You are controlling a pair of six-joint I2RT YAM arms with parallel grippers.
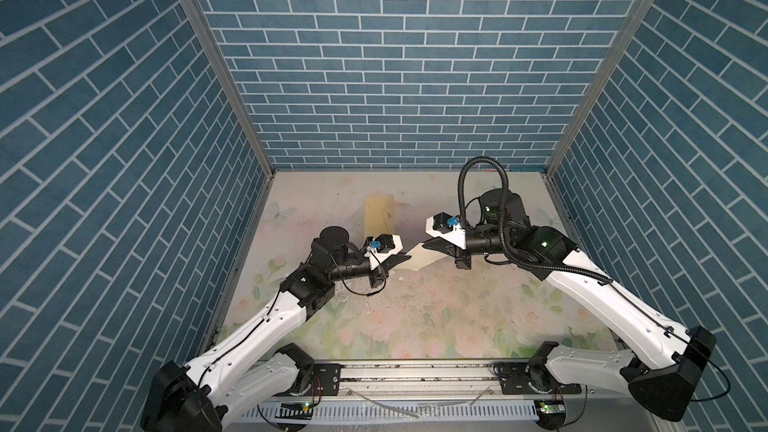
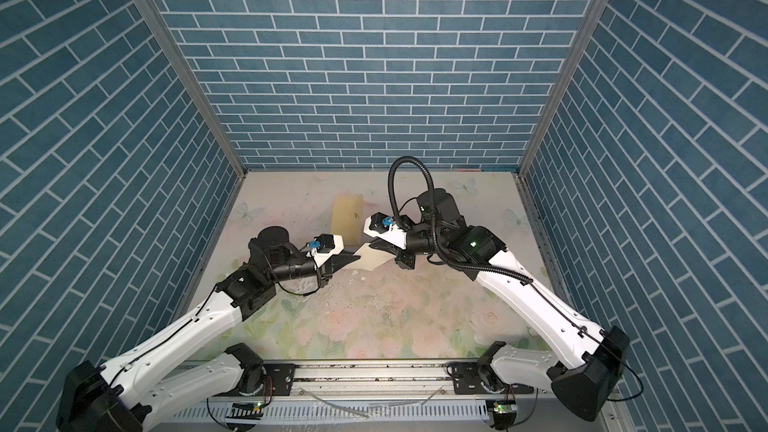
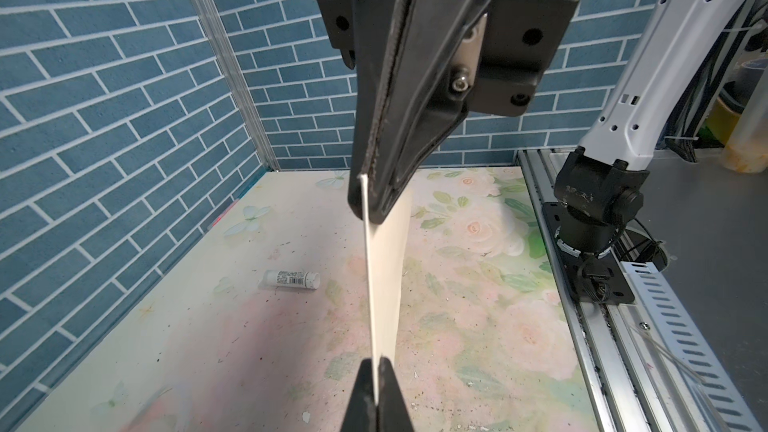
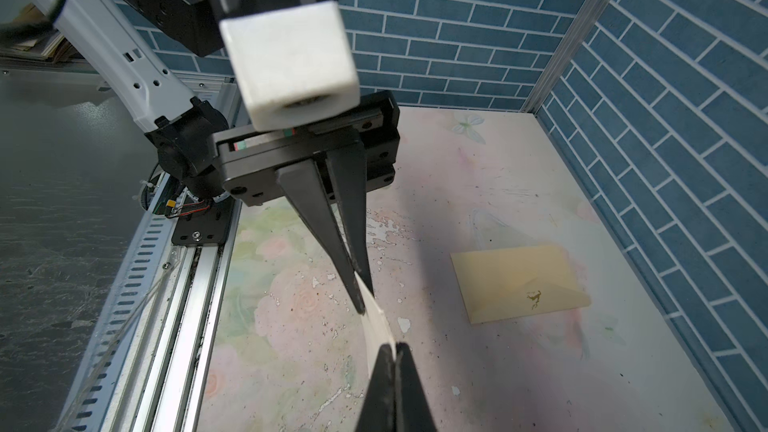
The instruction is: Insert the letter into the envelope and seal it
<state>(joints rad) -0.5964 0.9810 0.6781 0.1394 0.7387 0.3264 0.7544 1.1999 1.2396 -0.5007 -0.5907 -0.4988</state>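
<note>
Blue brick-patterned walls (image 1: pixel 395 56) close in three sides of the cell, matte and slightly grainy, with pale mortar lines. Below them the desk (image 1: pixel 415 317) is a flat sheet printed with faded pink roses, green leaves and butterflies, scuffed and speckled with chips. Two white-shelled arms (image 1: pixel 257 322) with black joints extend from the aluminium rail (image 1: pixel 415 371) at the near edge and meet over the middle of the desk. Between them we see the letter (image 1: pixel 430 259), a thin cream sheet held off the surface. The left end effector (image 1: pixel 409 258) has its tapered black fingers pressed together on one edge, and the right end effector (image 1: pixel 426 246) pinches the opposite edge the same way. In the wrist views the letter (image 3: pixel 386 284) shows almost edge-on, smooth, plain on the face we can see, and gently bowed between the two grips. The envelope (image 1: pixel 379 218) lies flat on the desk beyond the letter, toward the back wall and apart from both end effectors. It is a yellow-tan paper rectangle with the creases of a triangular flap across its face and a small dark-gold squiggle mark (image 4: pixel 534 299). Smallest, a white cylindrical glue stick (image 3: pixel 295 279) with a printed label lies on its side on the desk, well apart from the letter.
</note>
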